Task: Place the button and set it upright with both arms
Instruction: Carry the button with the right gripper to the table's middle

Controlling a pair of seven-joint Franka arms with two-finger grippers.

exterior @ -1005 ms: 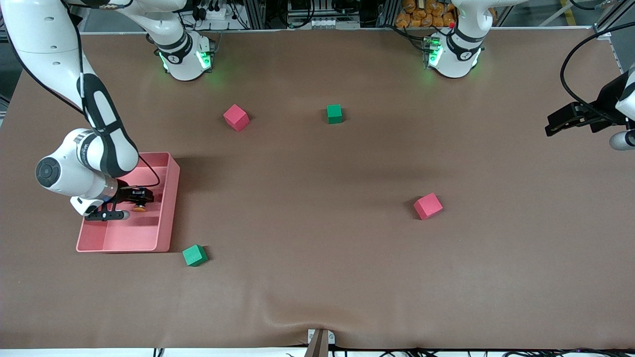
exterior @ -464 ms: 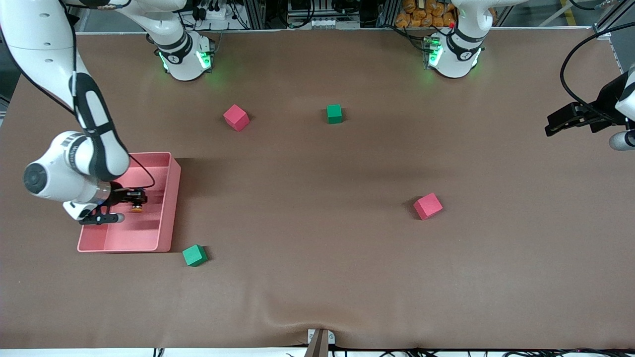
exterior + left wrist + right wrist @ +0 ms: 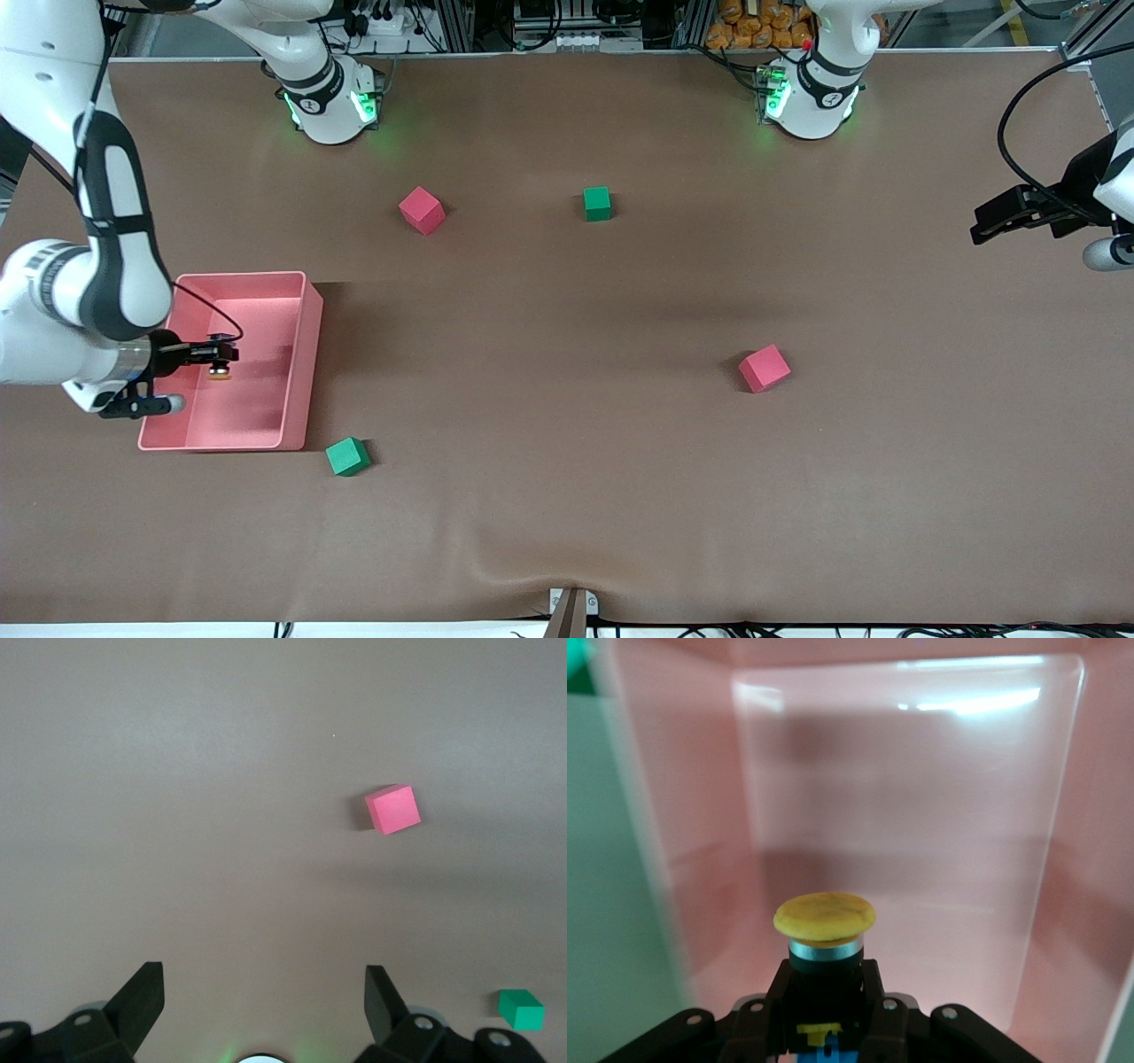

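My right gripper (image 3: 221, 356) is shut on the button (image 3: 218, 373) and holds it over the pink tray (image 3: 297, 372). In the right wrist view the button (image 3: 825, 926) shows its round yellow cap and black-and-blue body between the fingers (image 3: 877, 1001), with the tray wall (image 3: 700, 797) around it. My left gripper (image 3: 985, 228) is open and empty, up over the left arm's end of the table; its fingers (image 3: 146, 992) show over bare table in the left wrist view.
A red cube (image 3: 422, 210) and a green cube (image 3: 597, 203) lie near the bases. Another red cube (image 3: 765, 368) lies mid-table, also in the left wrist view (image 3: 392, 809). A green cube (image 3: 347, 456) sits beside the tray's corner nearer the camera.
My right arm has drawn back toward the table's end, carrying the button across the tray's inside away from the table's middle. The left arm has not moved.
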